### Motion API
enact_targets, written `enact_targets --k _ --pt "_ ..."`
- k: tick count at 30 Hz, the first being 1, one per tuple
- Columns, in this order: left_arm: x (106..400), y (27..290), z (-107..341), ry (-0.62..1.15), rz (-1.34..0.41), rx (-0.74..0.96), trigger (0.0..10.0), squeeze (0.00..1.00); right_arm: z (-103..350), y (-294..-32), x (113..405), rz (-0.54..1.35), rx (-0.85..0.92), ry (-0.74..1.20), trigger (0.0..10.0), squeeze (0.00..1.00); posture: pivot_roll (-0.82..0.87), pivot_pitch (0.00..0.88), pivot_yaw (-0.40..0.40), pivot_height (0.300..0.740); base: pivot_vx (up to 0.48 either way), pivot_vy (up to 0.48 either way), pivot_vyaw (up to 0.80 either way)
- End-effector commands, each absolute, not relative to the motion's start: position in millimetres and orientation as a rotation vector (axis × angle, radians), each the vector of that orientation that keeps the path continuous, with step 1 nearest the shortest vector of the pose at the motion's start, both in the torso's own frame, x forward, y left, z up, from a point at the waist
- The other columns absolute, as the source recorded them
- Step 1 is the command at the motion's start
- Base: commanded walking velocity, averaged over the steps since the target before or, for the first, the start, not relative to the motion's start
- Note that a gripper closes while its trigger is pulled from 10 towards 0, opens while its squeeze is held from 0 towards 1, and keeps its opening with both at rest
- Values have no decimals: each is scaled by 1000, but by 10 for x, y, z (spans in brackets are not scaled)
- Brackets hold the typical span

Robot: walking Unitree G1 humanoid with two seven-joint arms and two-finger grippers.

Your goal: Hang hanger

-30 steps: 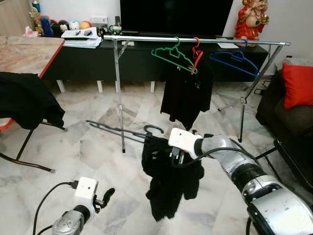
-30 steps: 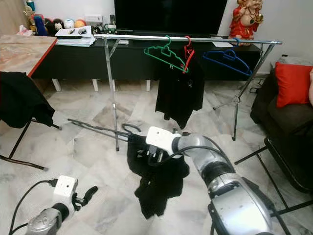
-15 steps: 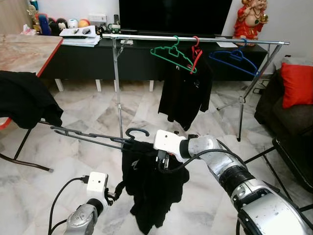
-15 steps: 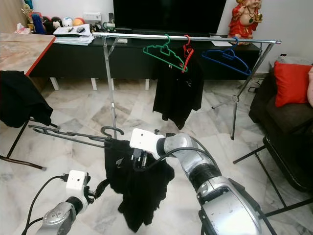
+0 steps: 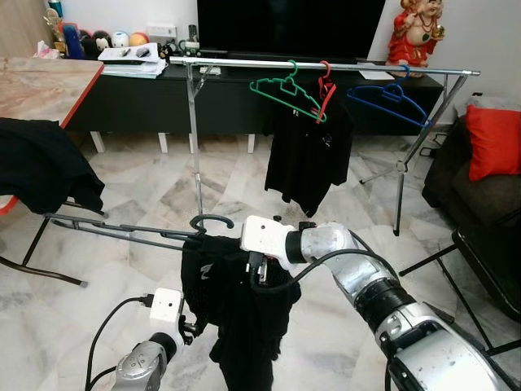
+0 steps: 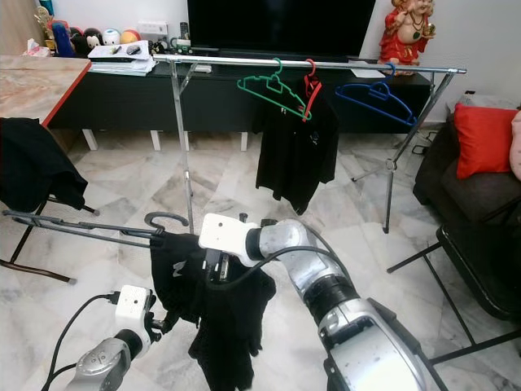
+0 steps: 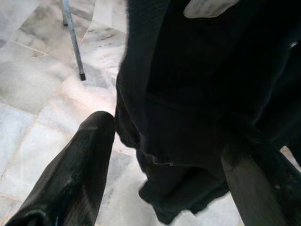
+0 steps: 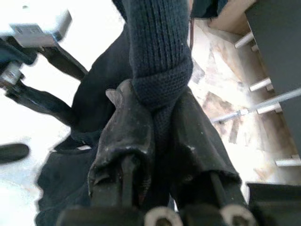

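At the lower left of the head views, the left gripper [image 5: 192, 329] sits low beside the hanging black garment [image 5: 236, 301], its white camera block trailing a black cable. In its wrist view the two matte black fingers [image 7: 75, 165] stand wide apart, with a fold of the dark cloth draped between them; one finger lies clear on the floor side, and whether the other touches the cloth cannot be told.

Just beyond it, the black hanger [image 5: 138, 232] is held above the pale marble floor [image 5: 146, 183]: a thin wire-like frame stretching out toward the left, with its curved hook [image 5: 210, 220] rising at the garment's collar. The garment is a soft, limp black knit that drops in bunched folds from the hanger.

The right gripper [image 8: 157, 136], at the end of a silver arm with a white block at the wrist, is clamped tight on the garment near the hanger's neck. Its wrist view shows both rubbery fingers pinching a thick ribbed roll of the dark knit.

Behind, a shiny metal clothes rail [image 5: 326, 67] runs across on slanted legs. It carries a green plastic hanger [image 5: 289, 90], a red hanger [image 5: 327, 85] bearing a black shirt [image 5: 308, 155], and a blue hanger [image 5: 391, 99] farther right. A red cushion [image 5: 495, 140] rests on a dark sofa at the far right.
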State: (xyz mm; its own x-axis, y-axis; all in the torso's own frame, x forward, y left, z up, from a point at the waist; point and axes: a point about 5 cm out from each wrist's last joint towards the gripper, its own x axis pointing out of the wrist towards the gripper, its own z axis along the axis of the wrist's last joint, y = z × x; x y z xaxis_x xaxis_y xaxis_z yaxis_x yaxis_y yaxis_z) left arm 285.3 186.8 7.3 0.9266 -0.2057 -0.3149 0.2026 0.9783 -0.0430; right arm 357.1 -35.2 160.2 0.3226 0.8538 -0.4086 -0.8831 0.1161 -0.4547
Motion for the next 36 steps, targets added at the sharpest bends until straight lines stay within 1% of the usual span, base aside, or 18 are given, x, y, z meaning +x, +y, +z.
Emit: enact_targets --k 1,8,9,10,11,12,22,36 --pt "2874 1870 81 320 -181 8 10000 0 1695 -321 3559 1283 -698 5 0 0 68 56 -119 740 0 0 0" --pt "2892 1931 104 300 -113 -6 10000 0 1718 -347 3553 1285 -703 2 0 0 61 56 -122 740 0 0 0" --pt "2891 1935 102 301 -108 -8 7020 0 1721 -348 3554 1284 -703 1 0 0 61 56 -122 740 0 0 0" --pt "2889 1943 98 304 -100 -8 4667 0 1729 -349 3550 1284 -703 0 0 0 60 57 -123 740 0 0 0" --pt "2888 1945 96 304 -97 -8 2784 0 1732 -349 3549 1283 -703 0 0 0 59 58 -123 740 0 0 0" --pt "2881 1943 87 307 -97 -13 0 0 1736 -351 3549 1280 -703 0 0 0 59 59 -124 740 0 0 0" --pt "2855 1921 53 319 -102 -16 0 0 1734 -359 3552 1270 -697 9 0 0 56 71 -127 740 0 0 0" --pt "2842 1818 23 332 -155 -44 0 0 1762 -339 3556 1261 -683 7 0 0 55 79 -129 740 0 0 0"
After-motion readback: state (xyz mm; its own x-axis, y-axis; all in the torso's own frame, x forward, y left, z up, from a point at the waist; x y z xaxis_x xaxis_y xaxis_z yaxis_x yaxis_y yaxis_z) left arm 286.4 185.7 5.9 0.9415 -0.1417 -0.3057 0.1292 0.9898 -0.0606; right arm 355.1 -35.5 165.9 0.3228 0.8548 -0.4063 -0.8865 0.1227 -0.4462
